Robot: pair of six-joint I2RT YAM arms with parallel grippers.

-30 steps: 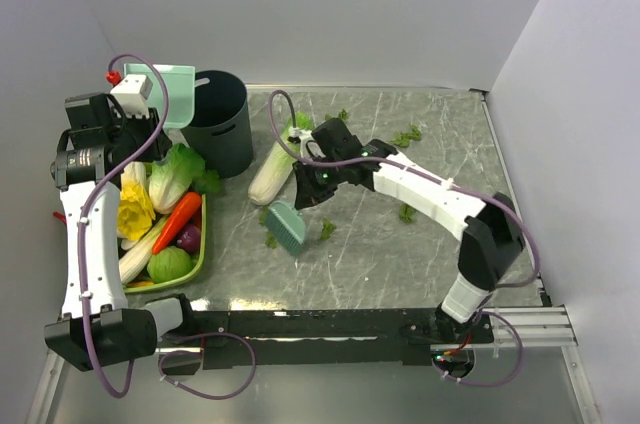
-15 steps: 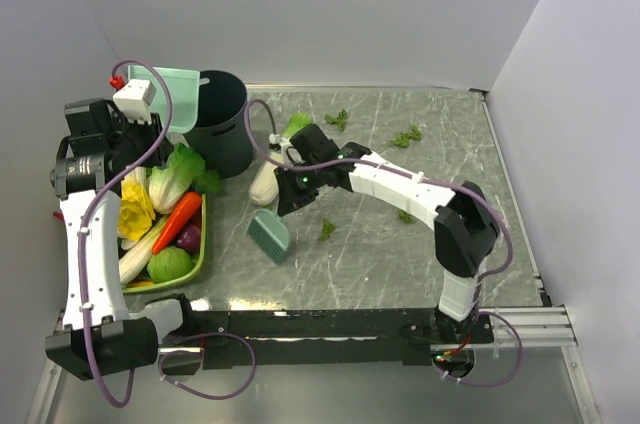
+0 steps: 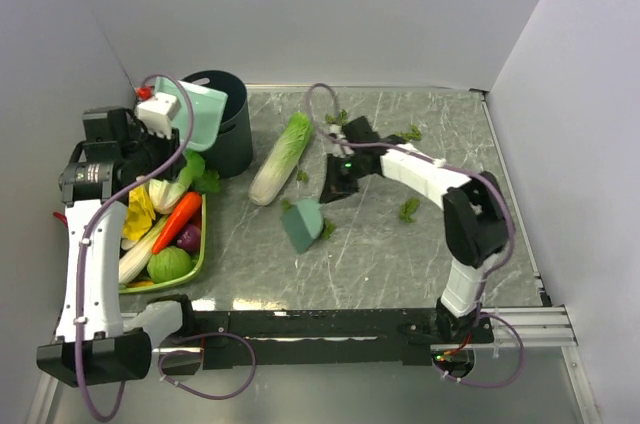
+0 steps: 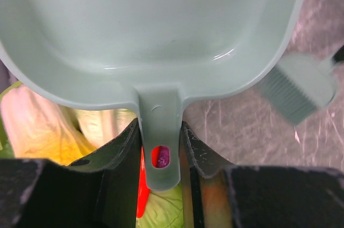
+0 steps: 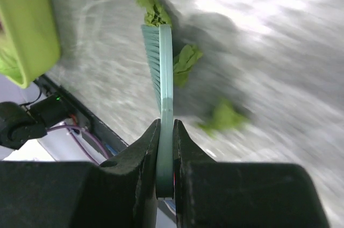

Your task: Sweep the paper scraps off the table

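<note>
Marble table (image 3: 400,264), scraps (image 3: 408,209) scattered; right jaws clamp brush (image 3: 301,229), head near-left; left jaws clamp dustpan (image 3: 205,114).

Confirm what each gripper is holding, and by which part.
The left gripper is shut on the dustpan, clamped on its handle stem. The right gripper is shut on the hand brush, gripping its handle, bristle head pointing away.

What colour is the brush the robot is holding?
Teal, a blue-green. The brush shows best in the right wrist camera view.
</note>
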